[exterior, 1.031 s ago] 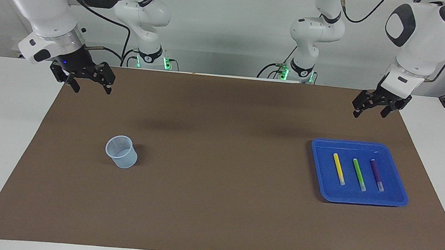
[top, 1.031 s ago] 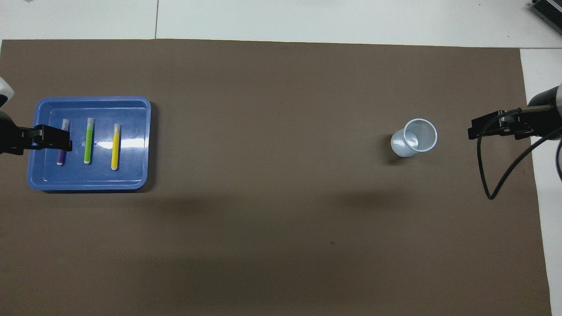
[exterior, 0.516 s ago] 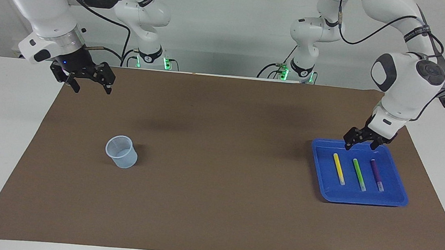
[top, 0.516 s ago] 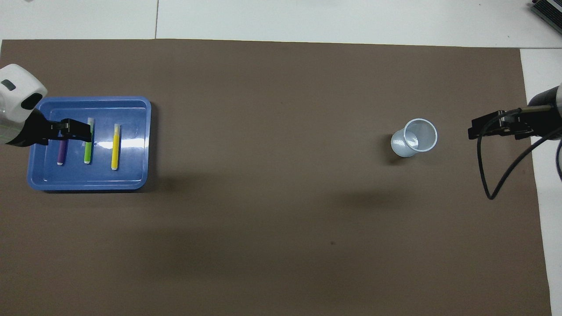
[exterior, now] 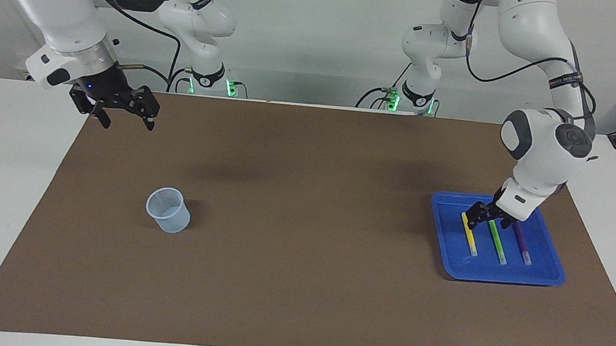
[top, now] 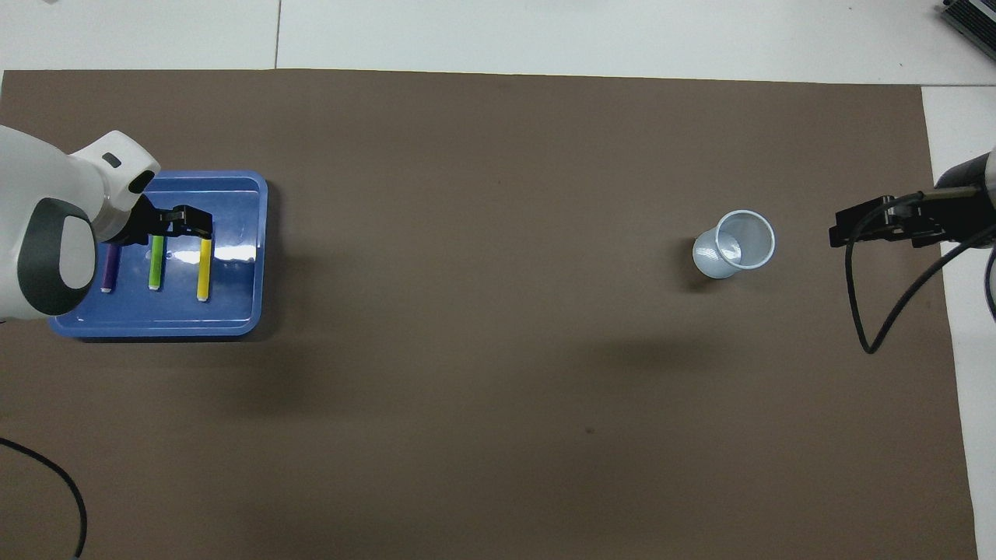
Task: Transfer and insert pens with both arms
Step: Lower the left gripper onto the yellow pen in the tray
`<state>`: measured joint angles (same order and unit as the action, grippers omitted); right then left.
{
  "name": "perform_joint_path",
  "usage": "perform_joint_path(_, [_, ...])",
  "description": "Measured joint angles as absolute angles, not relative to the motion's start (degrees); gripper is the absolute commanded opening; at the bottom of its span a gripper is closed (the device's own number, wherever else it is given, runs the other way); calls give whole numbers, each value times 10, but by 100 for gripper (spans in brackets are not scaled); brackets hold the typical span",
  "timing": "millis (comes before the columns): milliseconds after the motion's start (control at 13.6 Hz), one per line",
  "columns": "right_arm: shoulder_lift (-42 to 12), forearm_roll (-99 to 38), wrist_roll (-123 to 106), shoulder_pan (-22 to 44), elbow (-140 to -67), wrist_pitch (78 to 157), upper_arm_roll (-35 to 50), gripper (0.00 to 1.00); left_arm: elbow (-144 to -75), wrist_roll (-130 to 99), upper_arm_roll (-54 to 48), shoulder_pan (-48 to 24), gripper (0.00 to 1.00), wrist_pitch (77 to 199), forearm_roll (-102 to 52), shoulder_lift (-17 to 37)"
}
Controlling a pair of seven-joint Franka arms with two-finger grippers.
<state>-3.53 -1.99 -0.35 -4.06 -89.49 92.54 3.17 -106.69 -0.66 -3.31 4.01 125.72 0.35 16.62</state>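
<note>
The left gripper (exterior: pixel 483 215) is hanging open over the tray (exterior: pixel 441 231), low above the yellow pen (exterior: pixel 469 234), gripping nothing. In the tray, all three pens are lying parallel, long axes running toward and away from the robots; the yellow pen is lying on the cup (exterior: pixel 168 210) side of the tray, the green pen (exterior: pixel 497 242) in the middle, the purple pen (exterior: pixel 521 243) on the side away from the cup. Judging from this, the fingers are lining up to straddle the yellow pen across its length. The right gripper (exterior: pixel 125 113), also open and empty, is waiting well apart from the tray, above the mat's corner past the cup.
</note>
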Motion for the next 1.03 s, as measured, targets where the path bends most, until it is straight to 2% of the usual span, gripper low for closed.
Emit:
perform_joint_path(295, [-35,-20,-4,-41,-896,925,32,100,-1081,-7,-34,40,100,1298,3,192])
perform_joint_path(884, [-35,-20,-4,-41,-898,925,32,100,-1123,-7,-36,40,100,1339,3,194])
perform_joint_path(1031, [-35,-20,-4,-41,-900,925,32,100,-1137,-7,-36,40,90,1356,3,194])
